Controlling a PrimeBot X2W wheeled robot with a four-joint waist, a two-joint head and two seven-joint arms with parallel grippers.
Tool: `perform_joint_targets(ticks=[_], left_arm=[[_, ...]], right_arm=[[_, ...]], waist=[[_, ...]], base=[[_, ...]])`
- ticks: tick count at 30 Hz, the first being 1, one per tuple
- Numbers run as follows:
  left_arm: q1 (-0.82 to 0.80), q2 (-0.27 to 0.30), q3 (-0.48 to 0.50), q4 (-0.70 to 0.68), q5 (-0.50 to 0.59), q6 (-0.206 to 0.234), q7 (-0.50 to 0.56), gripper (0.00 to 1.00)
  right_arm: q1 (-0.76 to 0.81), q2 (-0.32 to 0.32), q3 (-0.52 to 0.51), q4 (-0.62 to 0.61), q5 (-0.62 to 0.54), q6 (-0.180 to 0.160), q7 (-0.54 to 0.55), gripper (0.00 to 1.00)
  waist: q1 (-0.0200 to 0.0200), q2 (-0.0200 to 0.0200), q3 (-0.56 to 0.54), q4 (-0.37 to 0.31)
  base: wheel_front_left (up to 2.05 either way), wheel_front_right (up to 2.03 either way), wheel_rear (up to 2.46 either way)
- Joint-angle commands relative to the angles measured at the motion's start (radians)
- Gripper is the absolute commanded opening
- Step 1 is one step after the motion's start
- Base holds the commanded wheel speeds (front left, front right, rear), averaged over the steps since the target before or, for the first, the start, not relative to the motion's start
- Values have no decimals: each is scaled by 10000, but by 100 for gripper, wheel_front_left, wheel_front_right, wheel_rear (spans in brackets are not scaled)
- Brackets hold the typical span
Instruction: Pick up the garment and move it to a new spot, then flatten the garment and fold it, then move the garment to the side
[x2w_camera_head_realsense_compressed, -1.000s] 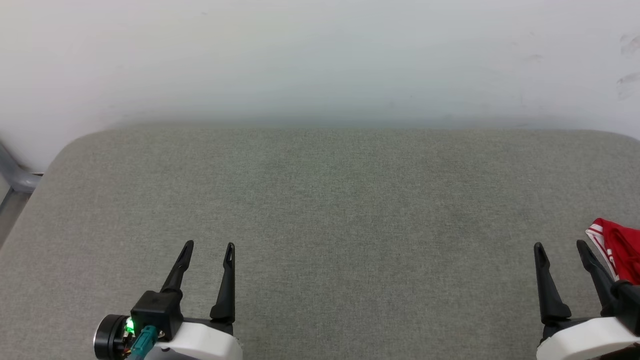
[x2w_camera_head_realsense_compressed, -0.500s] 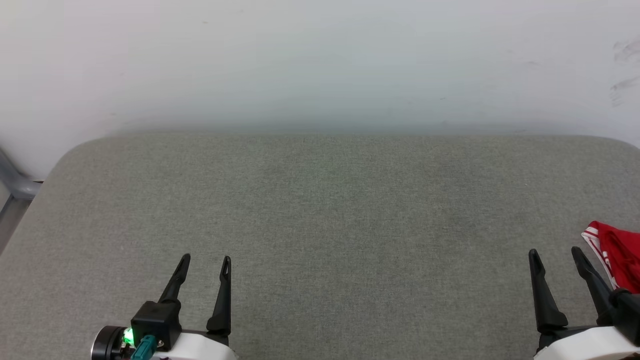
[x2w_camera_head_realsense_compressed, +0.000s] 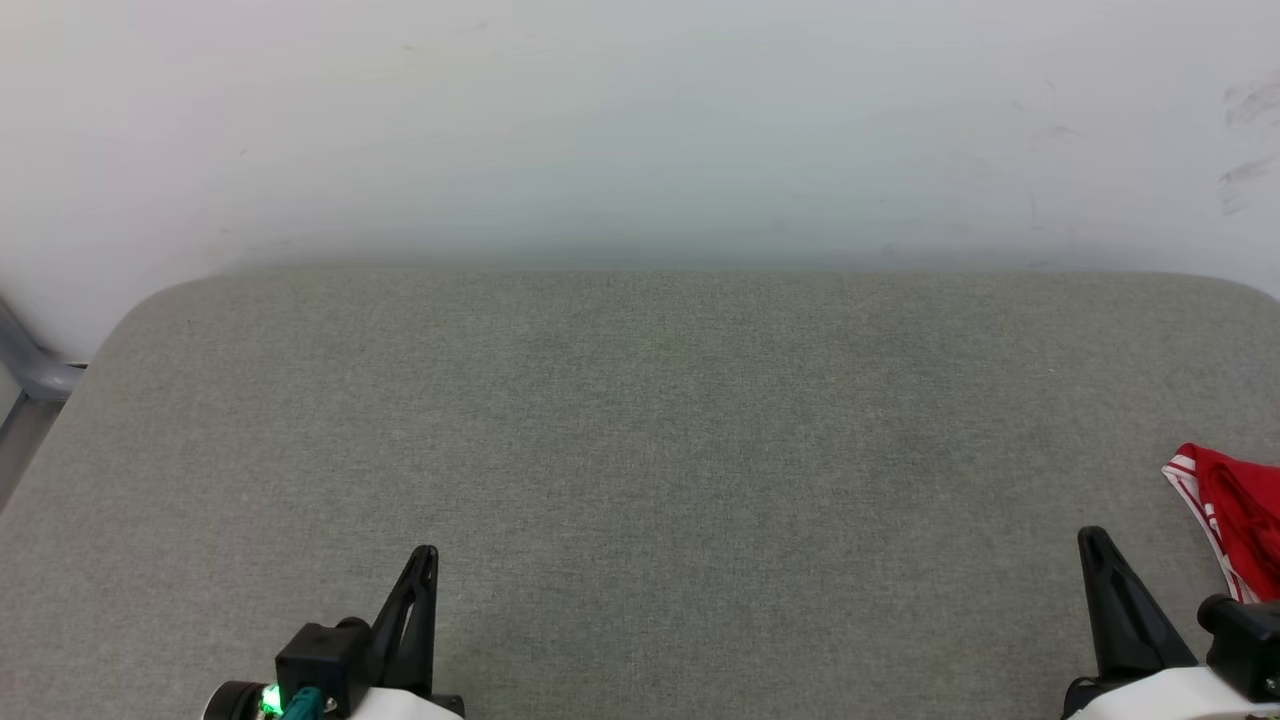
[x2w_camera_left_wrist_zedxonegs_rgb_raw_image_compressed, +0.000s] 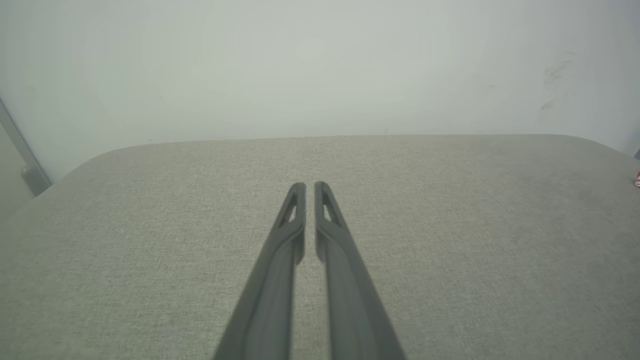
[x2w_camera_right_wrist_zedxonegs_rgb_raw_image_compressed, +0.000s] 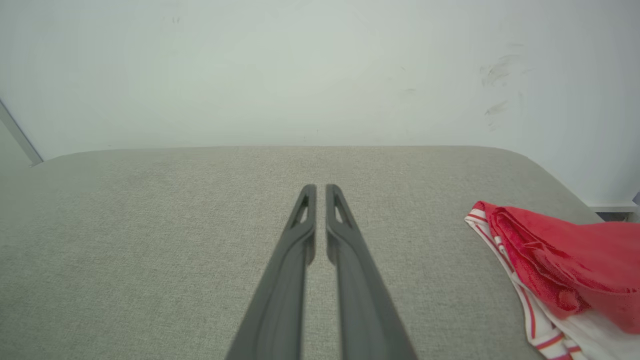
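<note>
Both of my tools have drawn in since 1 second ago. Back then each one stood wide, its 2 long dark fingers clearly apart in the head view. Now my left tool (x2w_camera_head_realsense_compressed: 425, 560) shows there as a single dark blade at the lower left, and my right tool (x2w_camera_head_realsense_compressed: 1092, 545) does the same at the lower right. Both also sit lower in that view than before, with less of the fingers showing.

Along my left tool (x2w_camera_left_wrist_zedxonegs_rgb_raw_image_compressed: 310, 187) in its wrist view, the fingers (x2w_camera_left_wrist_zedxonegs_rgb_raw_image_compressed: 280, 260) run side by side with just a thin slit between them and nothing in it. My right tool (x2w_camera_right_wrist_zedxonegs_rgb_raw_image_compressed: 321, 190) is equally narrow and grips nothing.

The red jersey-style garment with white-and-red striped trim (x2w_camera_head_realsense_compressed: 1235, 505) has not moved. It lies bunched at the right edge of the grey fabric-covered table (x2w_camera_head_realsense_compressed: 640, 430), near my right tool but apart from it. The right wrist view shows the garment (x2w_camera_right_wrist_zedxonegs_rgb_raw_image_compressed: 560, 265) crumpled, off to the right of the fingers, with red folds over a white striped edge. Behind the table stands the pale wall (x2w_camera_head_realsense_compressed: 640, 120)
</note>
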Motion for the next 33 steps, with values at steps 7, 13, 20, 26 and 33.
perform_joint_targets(ticks=[7,13,20,26,33], left_arm=[[-222,-166,437,17,-1571,-295,348,0],[-356,-292,703,168,-2599,-511,594,0],[-498,-428,996,323,-3698,-742,863,0],[-607,-546,1235,438,-4575,-923,1084,0],[-699,-664,1470,522,-5385,-1099,1290,0]], right_arm=[[-379,0,-15,329,1711,0,139,0],[-586,1,-17,610,2839,-1,223,0],[-813,2,-17,919,4054,-1,314,0],[-992,4,-20,1168,5026,-1,384,0],[-1166,5,-23,1403,5928,-2,451,0]], waist=[[0,0,30,-19],[0,0,51,-33],[0,0,75,-48],[0,0,96,-62],[0,0,117,-75]], base=[[0,0,0],[0,0,0],[0,0,0],[0,0,0],[0,0,0]])
